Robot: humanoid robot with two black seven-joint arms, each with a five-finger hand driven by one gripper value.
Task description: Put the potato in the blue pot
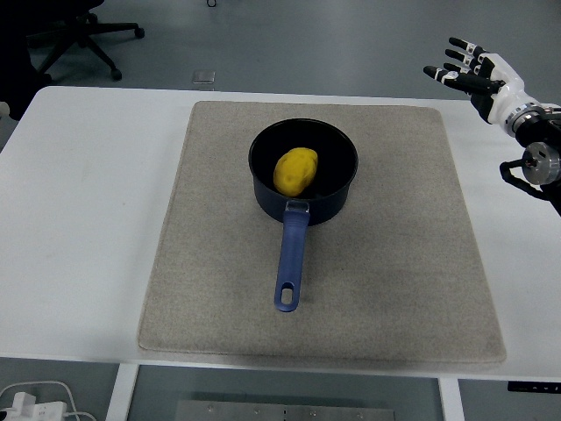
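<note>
The potato [295, 170] lies inside the blue pot [303, 174] at the middle of the mat [394, 263]. Our right hand [478, 76], fingers spread and empty, hangs well apart at the table's [88, 219] far right. We judge the placing done; only parking the arm remains.

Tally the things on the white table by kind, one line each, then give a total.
Potato: 1, lying inside the pot
Blue pot: 1, handle toward the near edge
Beige mat: 1, under the pot
Total: 3
</note>
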